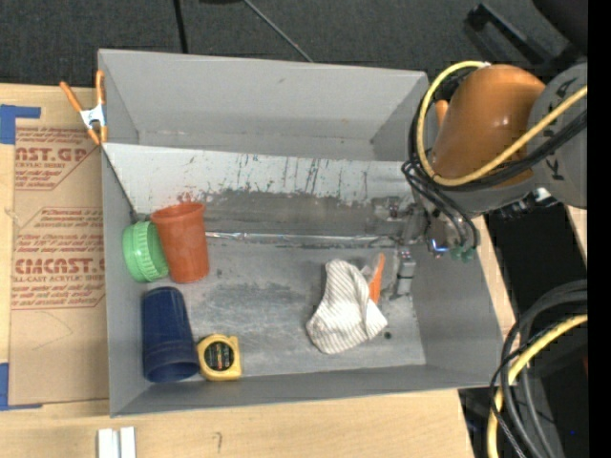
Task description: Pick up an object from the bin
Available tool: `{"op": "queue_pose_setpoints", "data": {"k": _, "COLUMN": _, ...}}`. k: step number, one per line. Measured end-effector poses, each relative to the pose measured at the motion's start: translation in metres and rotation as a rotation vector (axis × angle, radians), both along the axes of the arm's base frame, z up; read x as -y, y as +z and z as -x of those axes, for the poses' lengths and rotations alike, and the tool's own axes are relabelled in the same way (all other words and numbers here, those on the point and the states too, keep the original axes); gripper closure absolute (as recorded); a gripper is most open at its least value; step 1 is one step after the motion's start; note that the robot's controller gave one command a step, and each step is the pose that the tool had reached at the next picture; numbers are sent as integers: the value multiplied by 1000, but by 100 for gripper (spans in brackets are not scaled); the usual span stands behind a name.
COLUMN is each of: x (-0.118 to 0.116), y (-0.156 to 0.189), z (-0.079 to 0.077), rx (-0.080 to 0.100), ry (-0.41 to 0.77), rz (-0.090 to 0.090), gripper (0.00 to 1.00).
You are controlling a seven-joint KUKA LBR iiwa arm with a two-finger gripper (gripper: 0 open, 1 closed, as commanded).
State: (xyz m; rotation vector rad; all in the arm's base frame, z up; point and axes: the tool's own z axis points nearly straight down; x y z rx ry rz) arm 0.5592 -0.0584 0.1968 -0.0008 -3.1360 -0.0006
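Found gripper (396, 273) low in right part of bin (258, 103), just beside crumpled white cloth (344, 318). Could not tell if spread or pressed together. Judged cloth soft, light, not fragile, probably sagging when lifted; best pinched at a raised fold.
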Motion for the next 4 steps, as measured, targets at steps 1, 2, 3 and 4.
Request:
{"op": "queue_pose_setpoints", "data": {"k": 1, "x": 0, "y": 5, "z": -2, "rx": 8, "ry": 1, "rz": 1, "gripper": 0}}
{"op": "queue_pose_setpoints", "data": {"k": 2, "x": -7, "y": -47, "z": 6, "rx": 14, "ry": 8, "rz": 2, "gripper": 0}}
{"op": "queue_pose_setpoints", "data": {"k": 3, "x": -16, "y": -90, "z": 10, "rx": 5, "ry": 127, "rz": 0, "gripper": 0}}
{"op": "queue_pose_setpoints", "data": {"k": 4, "x": -21, "y": -127, "z": 0, "rx": 6, "ry": 346, "rz": -1, "gripper": 100}}
